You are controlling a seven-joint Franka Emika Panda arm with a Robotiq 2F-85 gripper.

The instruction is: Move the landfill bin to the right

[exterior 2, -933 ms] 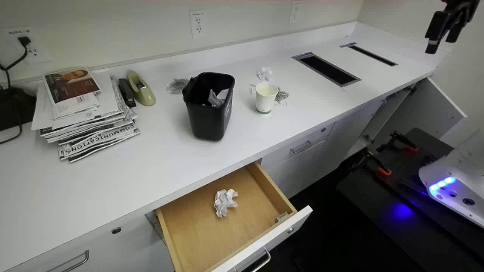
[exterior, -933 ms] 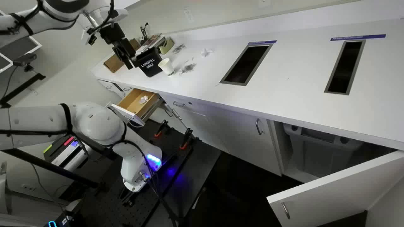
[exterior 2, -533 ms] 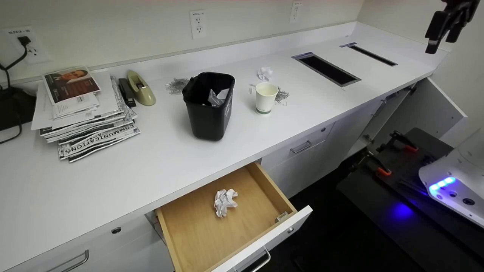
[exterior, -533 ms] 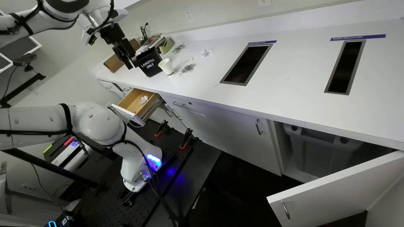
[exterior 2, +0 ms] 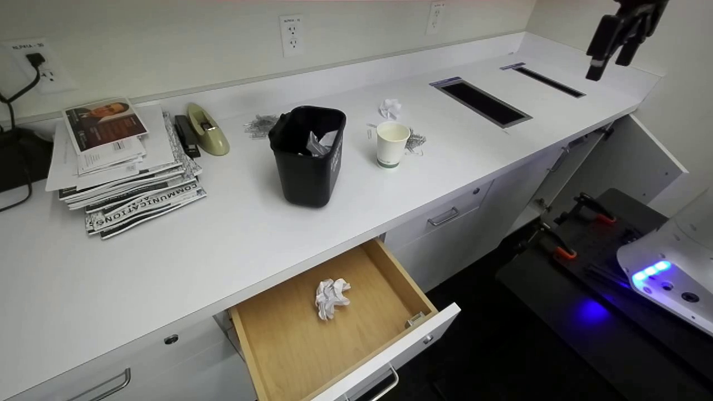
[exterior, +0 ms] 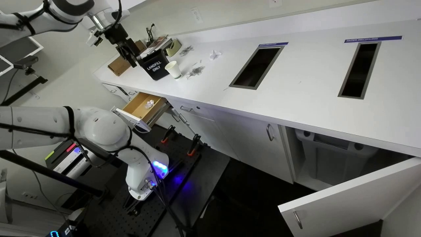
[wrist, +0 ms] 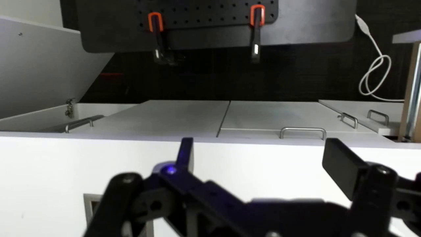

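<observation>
The black landfill bin [exterior 2: 306,178] stands upright on the white counter and holds some crumpled silvery or white waste. In an exterior view its "LANDFILL ONLY" label faces the camera, and the bin [exterior: 155,67] has its upper left corner close behind my gripper in the picture. My gripper [exterior: 135,63] hangs in the air, empty. In an exterior view my gripper [exterior 2: 610,65] is at the top right, far from the bin. In the wrist view my gripper [wrist: 258,143] has its two fingers wide apart with nothing between them. The bin is out of the wrist view.
A paper cup [exterior 2: 391,146] stands beside the bin, with paper clips [exterior 2: 415,142] and crumpled paper [exterior 2: 390,108] behind it. A tape dispenser [exterior 2: 209,131] and a magazine stack [exterior 2: 128,167] are on its other side. An open drawer [exterior 2: 384,342] juts out below the counter [exterior 2: 223,250].
My gripper has moved left in one exterior view, nearer the bin's side of that picture, and slightly up in another. The fingers stay apart. The bin and the other objects have not moved.
</observation>
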